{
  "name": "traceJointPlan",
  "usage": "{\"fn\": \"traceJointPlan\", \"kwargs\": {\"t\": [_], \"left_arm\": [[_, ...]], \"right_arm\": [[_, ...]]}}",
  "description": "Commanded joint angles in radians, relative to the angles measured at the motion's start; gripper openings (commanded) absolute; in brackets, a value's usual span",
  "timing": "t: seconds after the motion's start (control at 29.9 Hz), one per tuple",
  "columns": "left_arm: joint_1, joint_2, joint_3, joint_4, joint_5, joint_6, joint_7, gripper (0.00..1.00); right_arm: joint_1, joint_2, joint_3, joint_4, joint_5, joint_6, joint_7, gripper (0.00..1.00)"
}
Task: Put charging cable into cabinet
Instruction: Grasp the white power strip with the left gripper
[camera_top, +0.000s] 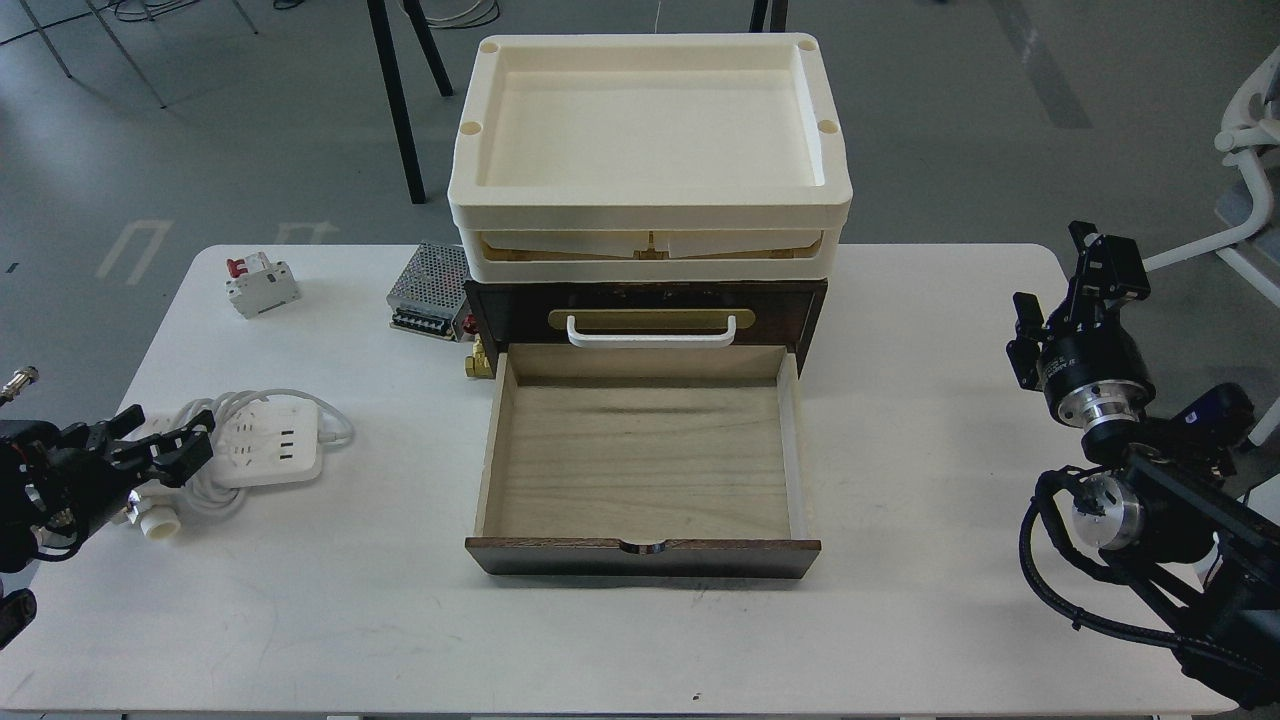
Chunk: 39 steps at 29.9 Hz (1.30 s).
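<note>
Flat white rectangular power strip with sockets and USB ports, thick white cord looped around it, i.e. the charging cable (262, 445), lay on white tabletop (900, 600) at left, well apart from drawer. Not yet lifted. Left gripper (165, 445) hovered at strip's left edge, black fingers spread apart, apparently over cord loops; contact not clear, nothing gripped as far as visible. Right gripper (1095, 250) parked high at right, well apart from everything; jaws seen end-on and dark, cannot tell whether parted or closed.

Dark brown wooden cabinet (645, 300) with brass plate and white handle sat mid-table, lower pale-wood drawer (640, 460) pulled fully out, nothing inside. Cream plastic trays (650, 150) stacked on top.

Step in hand, judged: grasp strip. Best closed across strip body, not cord alone, else strip likely dangles and swings. Loose cord and plug end near left gripper likely to trail; worth lifting high enough to clear drawer's left wall.

Room: open tabletop between strip and drawer, clear path rightward. Table's left edge near gripper, little margin there. Perforated metal power supply box (430, 292) and small white breaker with red switch (260, 283) sat behind, off the path. Drawer front lip near table's front edge.
</note>
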<state>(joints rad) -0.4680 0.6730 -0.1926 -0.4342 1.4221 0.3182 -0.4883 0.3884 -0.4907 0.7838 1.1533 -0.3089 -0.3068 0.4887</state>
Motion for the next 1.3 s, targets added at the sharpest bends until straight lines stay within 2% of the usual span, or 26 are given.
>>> {"fn": "traceJointPlan", "kwargs": {"t": [0.0,0.13,0.23,0.37,0.57,0.7,0.97,1.27], "left_arm": [[-0.001,0.043,-0.004,-0.087,0.0,0.009,0.0,0.81],[-0.001,0.095,-0.01,-0.185,-0.002,0.021,0.0,0.82],[0.0,0.106,-0.001,-0.209,0.0,0.036,0.0,0.81],[0.008,0.106,0.005,-0.207,0.011,0.048,0.0,0.65],[0.009,0.094,0.015,-0.143,0.017,0.048,0.0,0.59],[0.008,0.083,0.059,-0.135,0.015,0.055,0.0,0.42],[-0.001,0.083,0.117,-0.132,0.009,0.134,0.0,0.07],[-0.044,0.144,0.05,-0.158,-0.066,0.141,0.0,0.03]], "right_arm": [[0.0,0.001,0.0,0.0,0.001,0.0,0.0,0.99],[0.0,0.001,0.0,0.0,0.001,0.0,0.0,0.99],[0.0,0.0,0.0,0.0,0.001,0.0,0.0,0.99],[0.0,0.0,0.0,0.0,0.001,0.0,0.0,0.99],[0.001,0.0,0.0,0.0,0.001,0.0,0.0,0.99],[0.001,0.0,0.0,0.0,0.001,0.0,0.0,0.99],[0.001,0.0,0.0,-0.001,0.001,0.0,0.0,0.99],[0.0,0.001,0.0,0.0,0.001,0.0,0.0,0.99]]}}
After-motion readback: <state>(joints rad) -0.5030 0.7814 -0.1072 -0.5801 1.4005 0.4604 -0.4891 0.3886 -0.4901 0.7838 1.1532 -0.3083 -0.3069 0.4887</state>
